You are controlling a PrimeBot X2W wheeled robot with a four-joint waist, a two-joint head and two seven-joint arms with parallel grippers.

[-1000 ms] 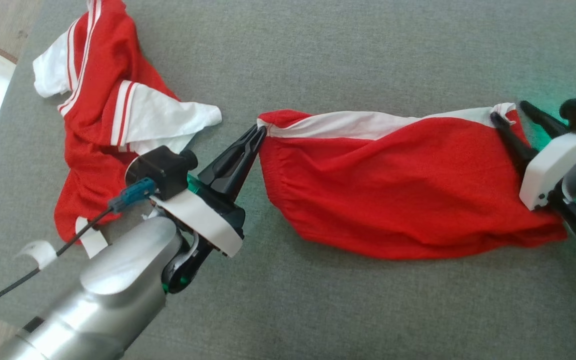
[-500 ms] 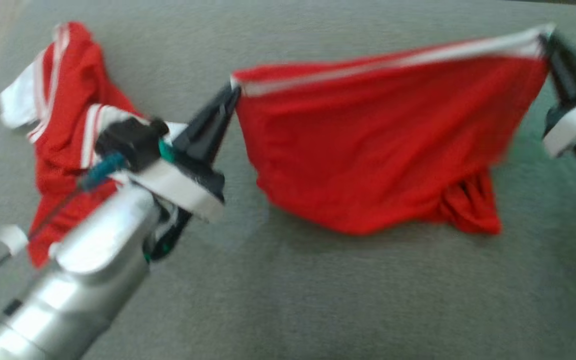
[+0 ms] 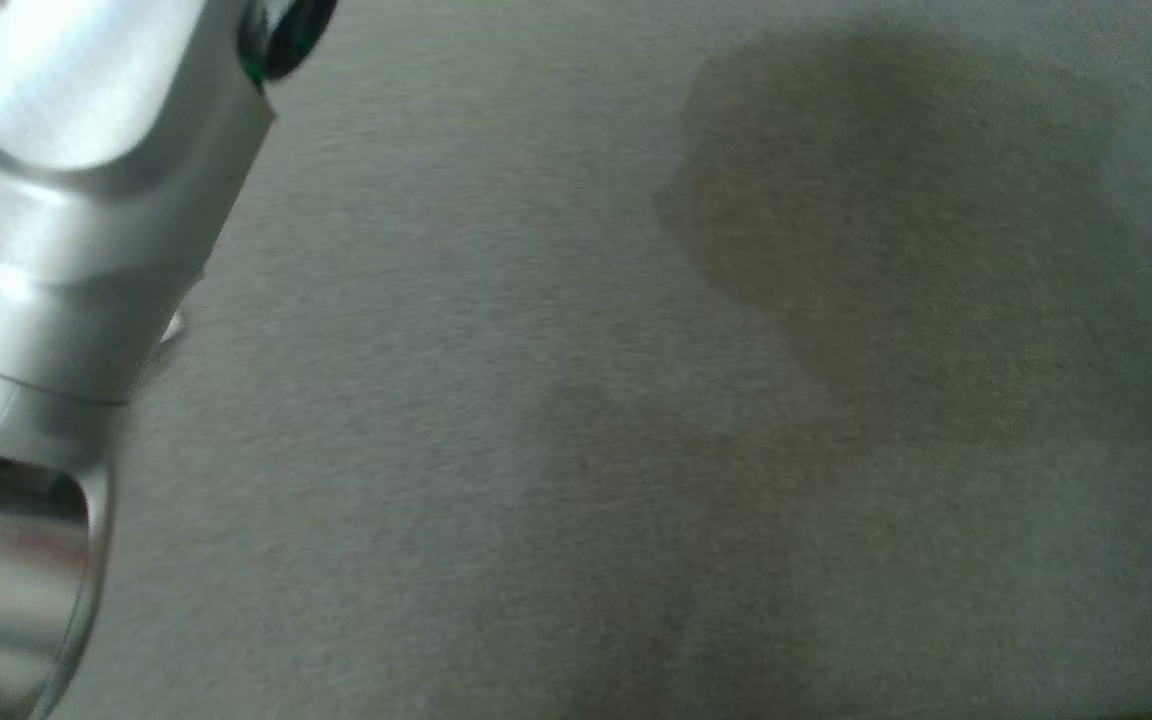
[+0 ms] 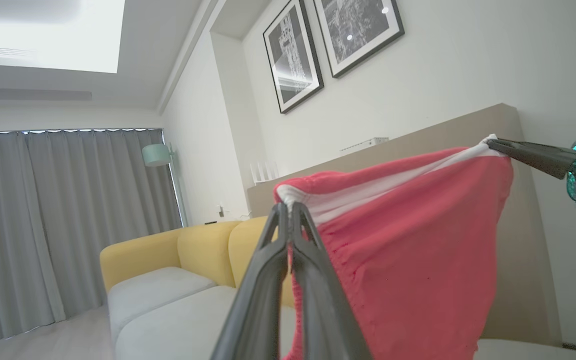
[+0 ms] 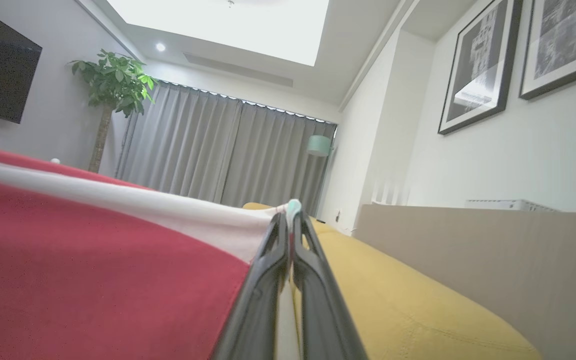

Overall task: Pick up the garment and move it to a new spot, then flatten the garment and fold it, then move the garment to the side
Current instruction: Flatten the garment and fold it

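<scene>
While hanging, garment (image 4: 418, 260): red, white band, center frame.
L gripper (image 4: 288, 207): clamps band end.
R gripper (image 5: 290, 214): clamps other end.

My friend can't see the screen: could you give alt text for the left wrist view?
The left hand pinches one corner of a red garment, the right hand the other, holding it spread in the air before a yellow sofa.

The red shorts (image 4: 418, 250), lying on the grey surface (image 3: 536, 450) a second ago, now hang raised, stretched by their white band between the left gripper (image 4: 288, 212) and the right gripper (image 5: 290, 210). The head camera has swung, bringing the left forearm (image 3: 66, 200) to its upper left.
</scene>
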